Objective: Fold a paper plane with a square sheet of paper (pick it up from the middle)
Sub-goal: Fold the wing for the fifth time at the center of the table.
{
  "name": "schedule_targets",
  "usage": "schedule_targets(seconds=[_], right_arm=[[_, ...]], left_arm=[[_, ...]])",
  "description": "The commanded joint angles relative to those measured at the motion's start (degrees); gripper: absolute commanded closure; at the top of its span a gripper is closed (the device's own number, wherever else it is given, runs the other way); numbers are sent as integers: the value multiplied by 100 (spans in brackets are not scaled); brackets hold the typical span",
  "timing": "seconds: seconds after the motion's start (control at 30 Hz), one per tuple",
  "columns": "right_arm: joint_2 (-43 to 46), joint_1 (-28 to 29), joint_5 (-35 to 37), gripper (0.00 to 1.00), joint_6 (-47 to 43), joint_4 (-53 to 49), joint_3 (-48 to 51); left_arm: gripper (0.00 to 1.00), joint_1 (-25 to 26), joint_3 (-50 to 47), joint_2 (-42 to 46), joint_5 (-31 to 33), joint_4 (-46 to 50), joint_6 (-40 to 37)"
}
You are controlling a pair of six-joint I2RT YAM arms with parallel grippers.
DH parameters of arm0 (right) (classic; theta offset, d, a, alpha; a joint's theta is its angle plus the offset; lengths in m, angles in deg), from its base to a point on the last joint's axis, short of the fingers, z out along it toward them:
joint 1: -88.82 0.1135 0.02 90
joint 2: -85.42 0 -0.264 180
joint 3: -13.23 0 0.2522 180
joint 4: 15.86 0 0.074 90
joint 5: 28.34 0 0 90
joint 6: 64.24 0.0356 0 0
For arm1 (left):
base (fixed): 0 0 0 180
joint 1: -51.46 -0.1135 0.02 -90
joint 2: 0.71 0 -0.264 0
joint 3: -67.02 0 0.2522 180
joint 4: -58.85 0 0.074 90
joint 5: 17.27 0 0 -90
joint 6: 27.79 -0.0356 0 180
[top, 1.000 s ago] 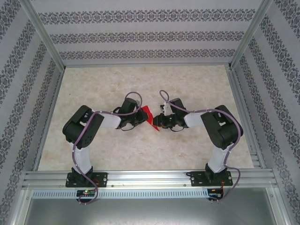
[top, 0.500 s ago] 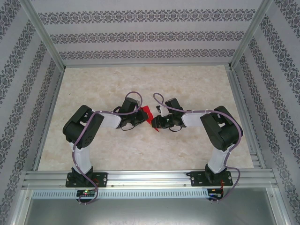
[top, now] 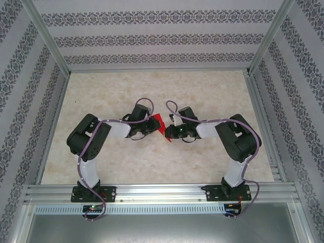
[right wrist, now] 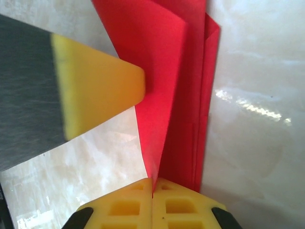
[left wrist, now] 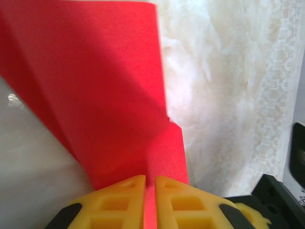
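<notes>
Right gripper pinching red paper (left wrist: pixel 95 71), left gripper (left wrist: pixel 149 185) slightly open over it; edges cropped, possibly part-folded.

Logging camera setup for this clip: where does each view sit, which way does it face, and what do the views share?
Top external: above and behind the arm bases, looking down on the table; both arms, the left tool and the right tool show.
Left wrist: on the left arm, looking past its yellow fingers, slightly open at the red paper.
Right wrist: on the right arm, looking past its shut fingers at the paper.
Shared: all three show the red paper.
</notes>
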Motion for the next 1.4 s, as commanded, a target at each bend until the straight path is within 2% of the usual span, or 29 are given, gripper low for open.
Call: schedule_targets(seconds=[0.0,0.2,0.33,0.57,0.97,1.2,1.37], right_arm=[[-50,-125,-247,96,331,467,147],[-210,-317,-602,100,942,943,286],[-321,-377,-706,100,1204,997,298],[-477,-449,-698,100,1418,763,256],[-605,-475,-590,100,1415,325,159],[-650,-475,-572,100,1353,182,102],[-641,-476,-556,100,1360,141,90]], left_arm=[[82,23,104,444,7,69,-305],[76,29,-259,571,-120,-512,-221],[77,60,-337,413,-296,-779,-189],[80,198,-152,83,-362,-701,-279],[83,236,1,-296,-370,-810,-253],[84,242,-153,-277,-329,-1213,-245],[87,241,4,-337,-230,-732,-349]])
